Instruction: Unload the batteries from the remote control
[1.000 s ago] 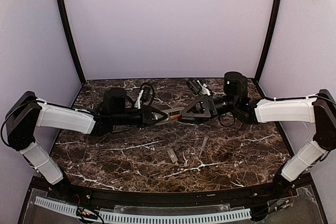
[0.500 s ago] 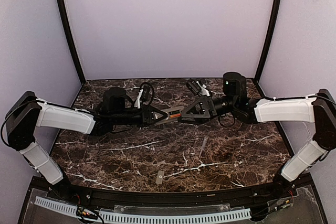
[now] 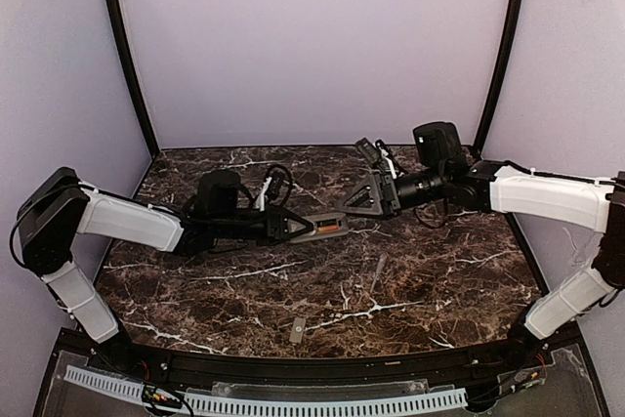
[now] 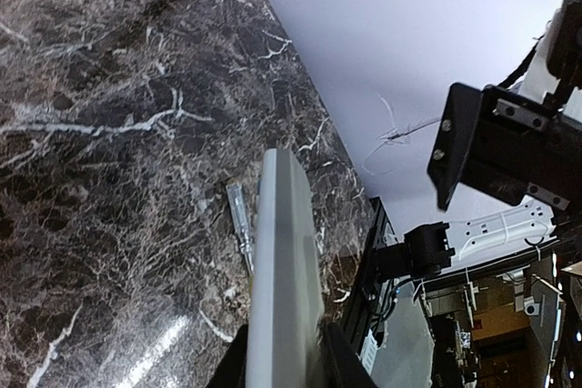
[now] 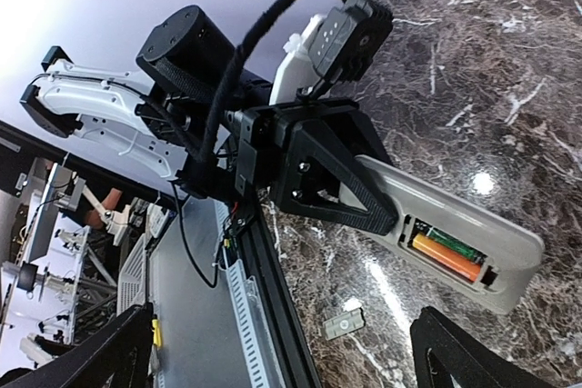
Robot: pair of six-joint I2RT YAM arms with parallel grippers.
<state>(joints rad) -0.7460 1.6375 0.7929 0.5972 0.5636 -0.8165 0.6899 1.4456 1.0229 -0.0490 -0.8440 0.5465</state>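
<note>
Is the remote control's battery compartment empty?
No, an orange battery lies in the open compartment of the remote control.

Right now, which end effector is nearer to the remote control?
Left. The left end effector grips the remote control at one end; the right end effector hangs open, apart from its other end.

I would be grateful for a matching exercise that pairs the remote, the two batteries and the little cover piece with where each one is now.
Things:
1. slim grey plastic remote control
2. orange-red cylindrical battery
3. green cylindrical battery
4. small flat grey rectangular cover piece

Places:
A. loose on the marble tabletop, near its front edge
B. clamped in the left gripper
C. inside the open compartment
D. loose on the marble, mid-table

Pairs: 1-B, 2-C, 3-C, 4-A
</note>
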